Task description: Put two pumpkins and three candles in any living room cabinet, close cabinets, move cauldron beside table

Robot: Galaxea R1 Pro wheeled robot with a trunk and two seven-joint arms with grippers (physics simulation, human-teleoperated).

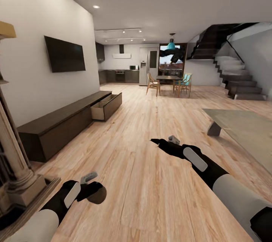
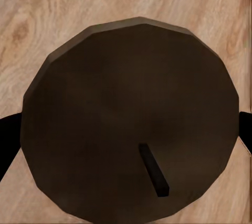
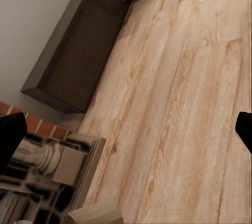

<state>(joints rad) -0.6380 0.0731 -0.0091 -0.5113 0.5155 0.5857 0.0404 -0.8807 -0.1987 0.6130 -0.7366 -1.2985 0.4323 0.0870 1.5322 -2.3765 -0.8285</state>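
My left gripper is shut on a candle, a round brown stub with a short dark wick, held low over the wooden floor; its dark fingers press on both sides. The candle shows as a dark disc at the fingertips. My right gripper is open with nothing in it and hovers over the floor at mid-room. The long dark-brown cabinet runs along the left wall, its far drawer pulled open. The same cabinet appears in the right wrist view. The grey table stands at the right.
A stone fireplace column and its hearth stand close at the left. A TV hangs above the cabinet. A dining table with chairs, the kitchen and a staircase lie far ahead. Wide wooden floor stretches between cabinet and table.
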